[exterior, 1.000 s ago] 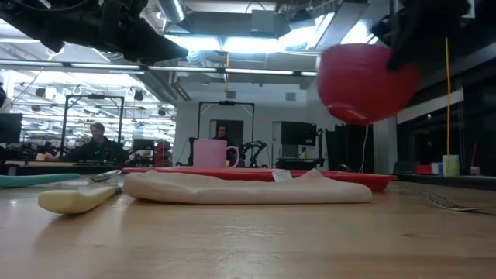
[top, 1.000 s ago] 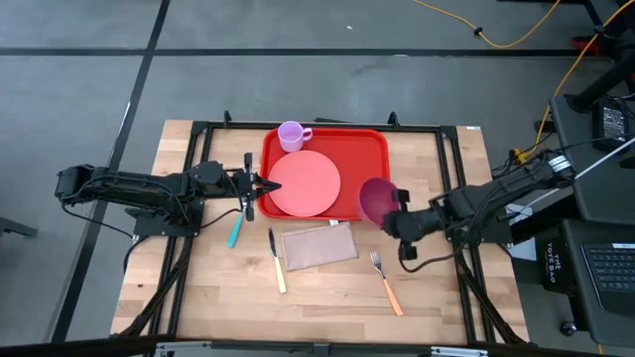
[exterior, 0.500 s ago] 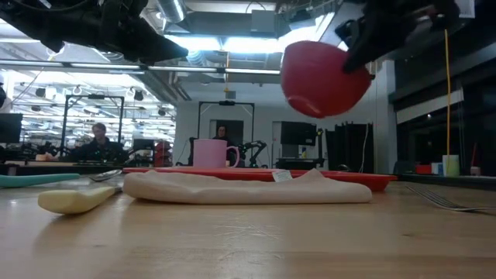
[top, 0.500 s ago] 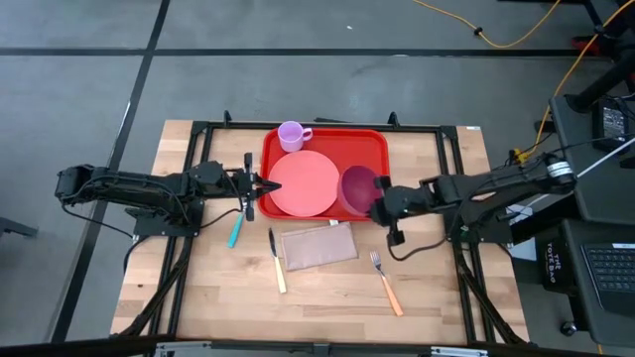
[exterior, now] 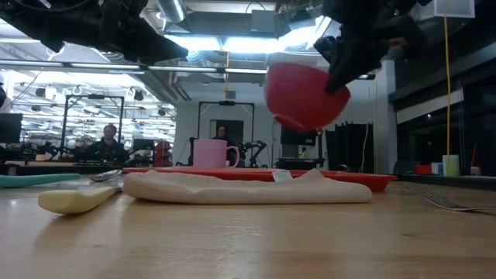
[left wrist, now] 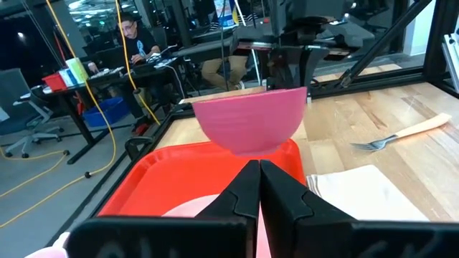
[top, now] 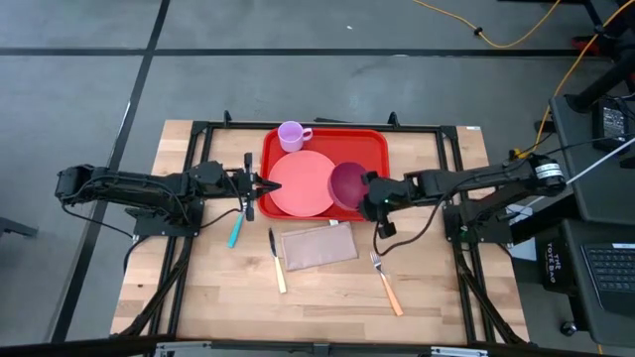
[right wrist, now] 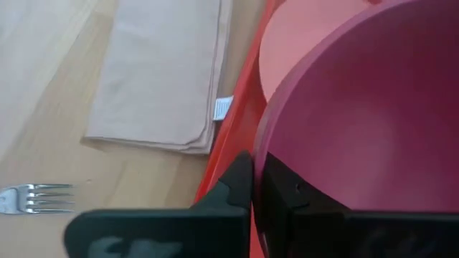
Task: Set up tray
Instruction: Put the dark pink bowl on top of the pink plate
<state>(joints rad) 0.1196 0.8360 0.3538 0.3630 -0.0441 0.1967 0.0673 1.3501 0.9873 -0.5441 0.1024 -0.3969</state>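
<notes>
Pinching a bowl [top: 348, 184] by its rim, the right gripper [top: 371, 199] holds it above the tray [top: 372, 149], right of centre. The left gripper [top: 260, 185], fingers pressed together, sits at the plate's [top: 302, 183] left edge

The counter [top: 427, 297] is pale planked wood with a matt finish. Smooth red plastic makes the tray [top: 372, 144], and the bowl [top: 347, 184] pinched in the jaws looks like matt plastic. Below it lies a beige cloth napkin [top: 319, 246], soft and folded.

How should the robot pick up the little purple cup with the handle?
Best by its rim, coming straight down from above. The small lilac plastic cup stands upright and open-topped at the far edge of the flat red plastic tray, so one finger can slip inside. Its handle points right, toward bare tray, probably too small to pinch.
</notes>
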